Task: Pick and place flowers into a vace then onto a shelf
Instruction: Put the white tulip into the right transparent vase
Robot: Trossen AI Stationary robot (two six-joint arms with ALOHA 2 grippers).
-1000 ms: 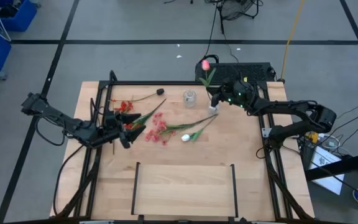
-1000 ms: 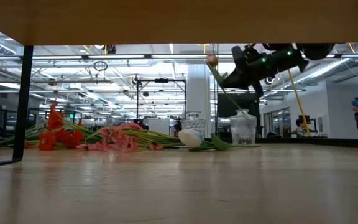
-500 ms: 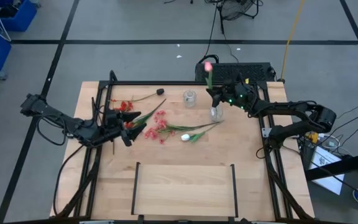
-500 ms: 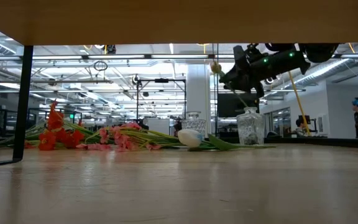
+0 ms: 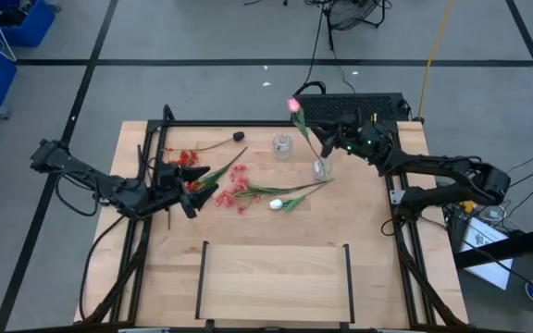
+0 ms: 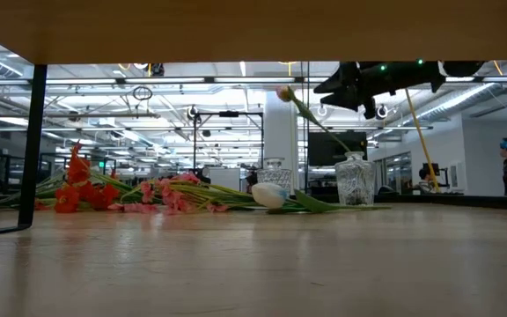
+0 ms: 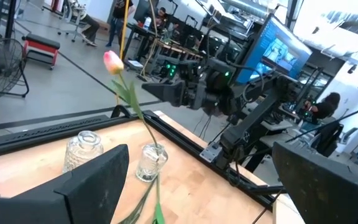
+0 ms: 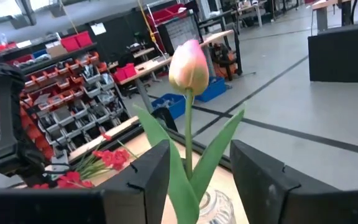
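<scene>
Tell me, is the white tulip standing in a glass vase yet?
No, the white tulip lies flat on the table among other stems.

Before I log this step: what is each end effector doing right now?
Left end effector: open, empty, beside the red flowers.
Right end effector: open, tulip released in the vase.

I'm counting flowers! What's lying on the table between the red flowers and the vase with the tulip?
In the high view, pink blossom sprays and a white tulip bud lie between red flowers and vase.
</scene>
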